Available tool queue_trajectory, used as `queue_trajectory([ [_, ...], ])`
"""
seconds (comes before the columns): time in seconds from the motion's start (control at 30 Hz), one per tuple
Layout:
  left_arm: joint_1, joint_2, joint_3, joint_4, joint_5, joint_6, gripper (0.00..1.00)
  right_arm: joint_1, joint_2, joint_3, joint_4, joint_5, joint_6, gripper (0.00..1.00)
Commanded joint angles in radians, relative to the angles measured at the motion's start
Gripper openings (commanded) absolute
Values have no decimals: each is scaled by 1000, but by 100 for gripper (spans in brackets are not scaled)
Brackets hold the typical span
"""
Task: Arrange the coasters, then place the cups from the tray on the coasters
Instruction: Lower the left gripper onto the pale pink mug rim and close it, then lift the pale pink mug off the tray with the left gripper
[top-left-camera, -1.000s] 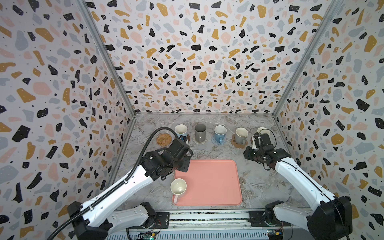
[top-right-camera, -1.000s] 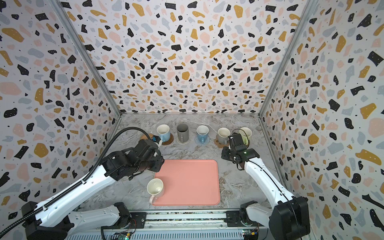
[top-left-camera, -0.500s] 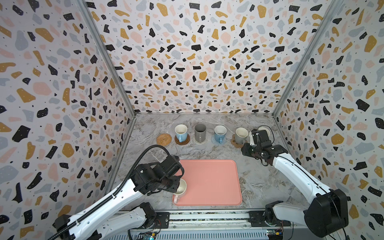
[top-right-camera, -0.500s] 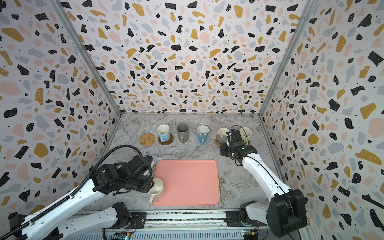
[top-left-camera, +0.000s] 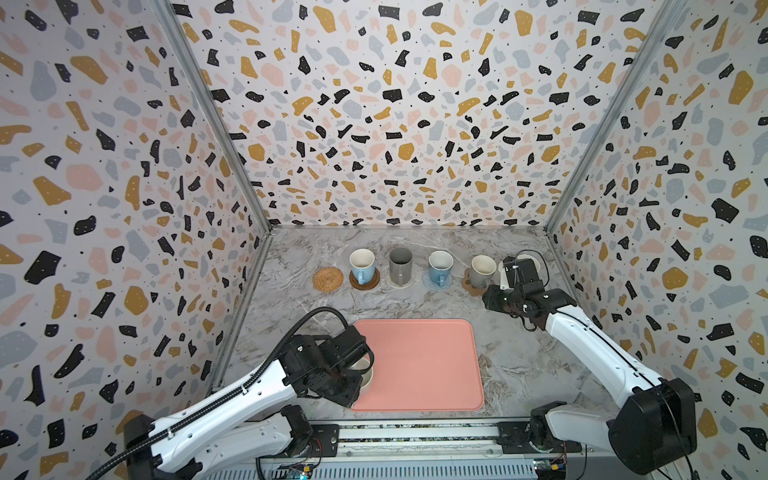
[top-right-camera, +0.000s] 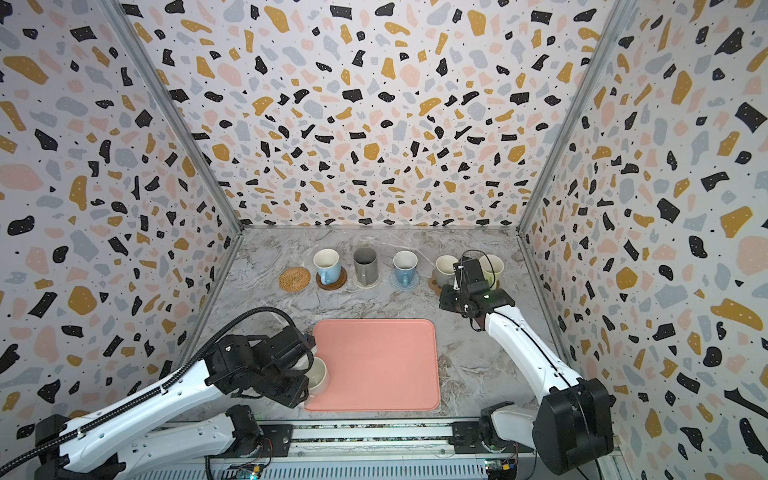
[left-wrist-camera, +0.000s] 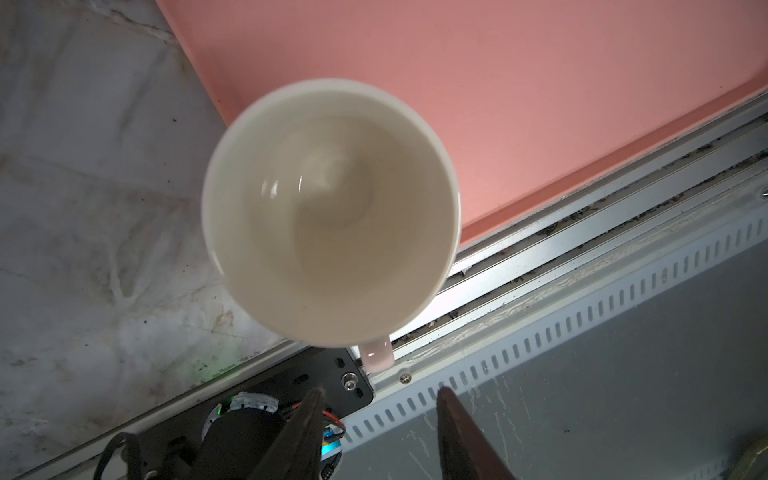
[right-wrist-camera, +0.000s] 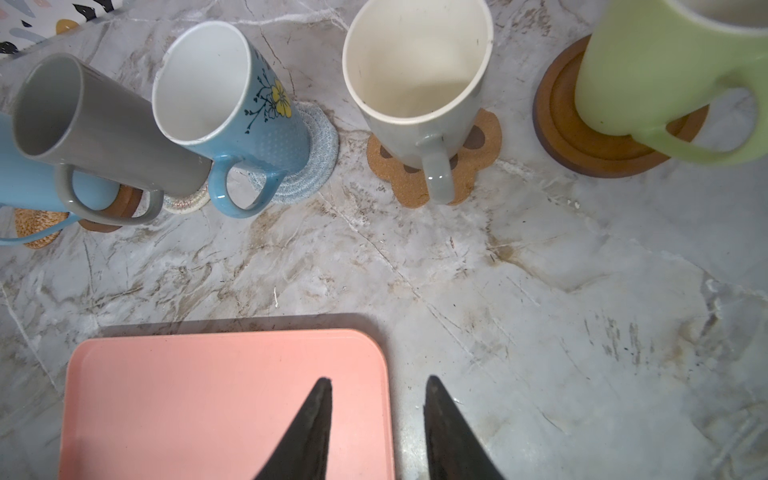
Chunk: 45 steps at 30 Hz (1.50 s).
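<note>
A pale pink cup (left-wrist-camera: 332, 208) with a cream inside stands upright on the front left corner of the salmon-pink tray (top-left-camera: 419, 365). My left gripper (left-wrist-camera: 380, 395) hovers over it, open and empty, and the cup's handle (left-wrist-camera: 376, 353) lies just ahead of the gap. At the back, a bare orange-tan woven coaster (top-left-camera: 328, 278) begins a row of coasters. Beside it stand the light blue (top-left-camera: 362, 266), dark grey (top-left-camera: 400, 266), blue (top-left-camera: 440, 268), grey (top-left-camera: 482, 270) and light green (top-right-camera: 492, 268) cups, each on a coaster. My right gripper (right-wrist-camera: 379, 381) hangs open and empty above the tray's far right corner.
Patterned walls close in the marble table (top-left-camera: 299, 299) on the left, back and right. A metal rail (top-left-camera: 415, 436) with both arm bases runs along the front edge. My right arm hides most of the green cup in a top view.
My left arm has pulled back from in front of the light blue cup to the tray's front left corner, over the pink cup. My right gripper has shifted slightly beside the green cup.
</note>
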Motion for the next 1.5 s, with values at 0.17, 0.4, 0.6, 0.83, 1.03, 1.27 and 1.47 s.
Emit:
queue_trajectory([
  [0.17, -11, 22, -35, 47, -15, -30, 47, -3, 10, 34, -11, 9, -11, 39],
  [0.4, -13, 23, -59, 82, -19, -55, 46, -3, 10, 22, -5, 10, -11, 39],
  [0.6, -12, 30, -76, 80, -39, -54, 44, -4, 9, 15, -5, 7, -11, 39],
  [0.83, -13, 29, -101, 115, -46, -77, 41, -3, 2, 6, -5, 8, -7, 39],
  [1.03, -13, 35, -116, 132, -63, -88, 39, -3, -3, 2, -9, 9, -5, 39],
  [1.27, -14, 51, -119, 142, -92, -82, 34, -3, -3, -2, -6, 4, -1, 39],
  [1.47, -14, 64, -119, 141, -117, -76, 32, -3, -4, -6, -5, 3, 1, 39],
])
